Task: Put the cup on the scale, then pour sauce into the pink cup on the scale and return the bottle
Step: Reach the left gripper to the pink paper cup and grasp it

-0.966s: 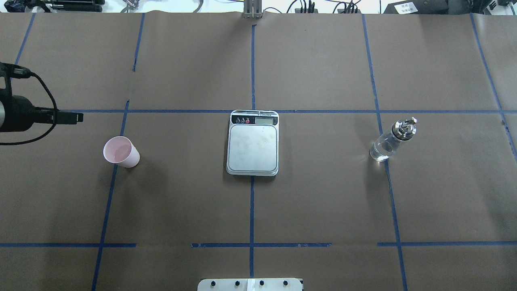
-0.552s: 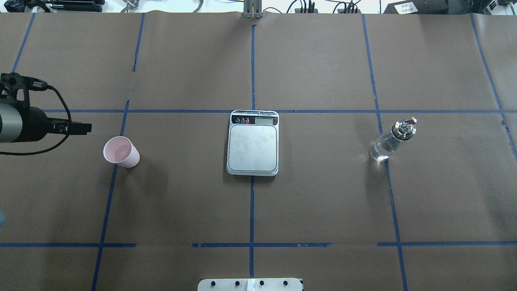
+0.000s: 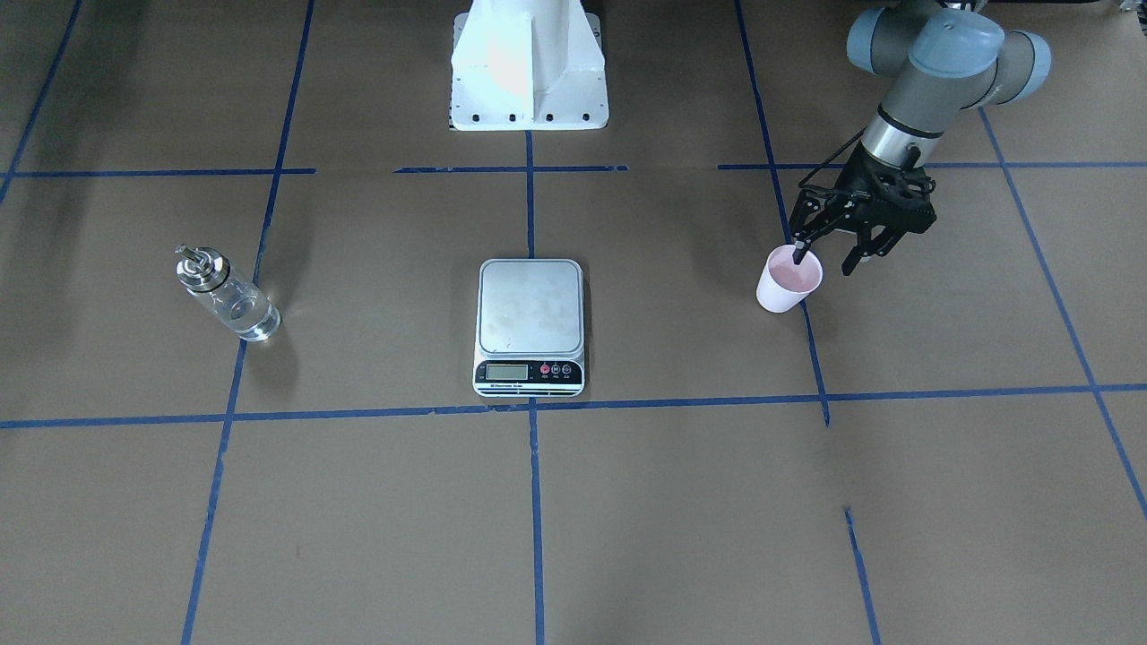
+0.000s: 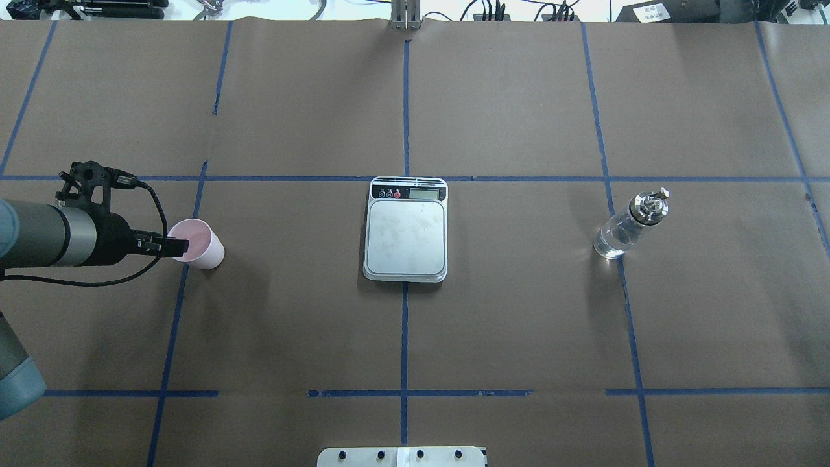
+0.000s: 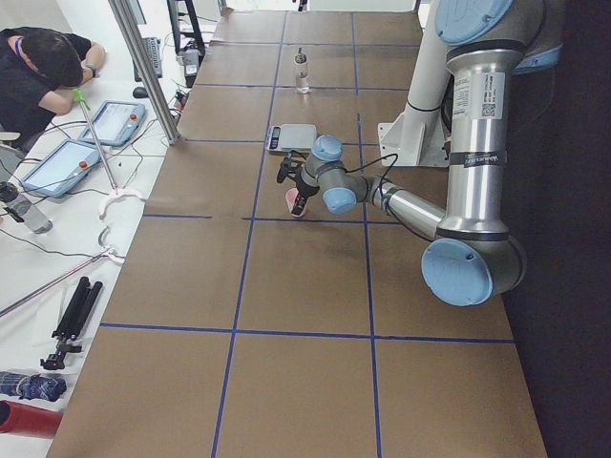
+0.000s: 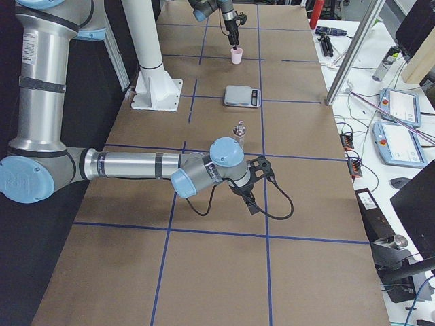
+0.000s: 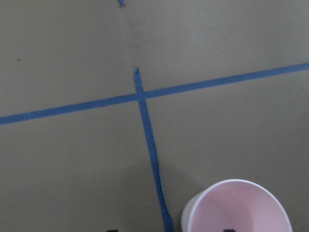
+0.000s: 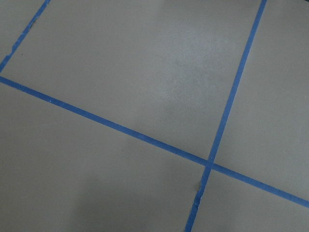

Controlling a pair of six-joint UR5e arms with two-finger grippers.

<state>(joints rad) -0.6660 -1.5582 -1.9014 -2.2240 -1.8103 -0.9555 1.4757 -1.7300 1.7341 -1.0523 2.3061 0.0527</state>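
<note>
You see the left gripper now at the small pale pink tapered plastic cup; a second ago it hung well off to the cup's left. Its jaws stand wide, one finger over the cup's mouth and the other outside its wall. The cup stands upright on a blue tape line, where it stood before. Farther along, well apart, the flat rectangular silver-grey digital scale and then the small clear glass bottle with the shiny metal cap have not moved. Beyond the bottle the right gripper hangs over the bench; wide or narrow, you cannot tell. Brown paper covers the bench. Beside it a person in black leans over a white side table with two tablets.
</note>
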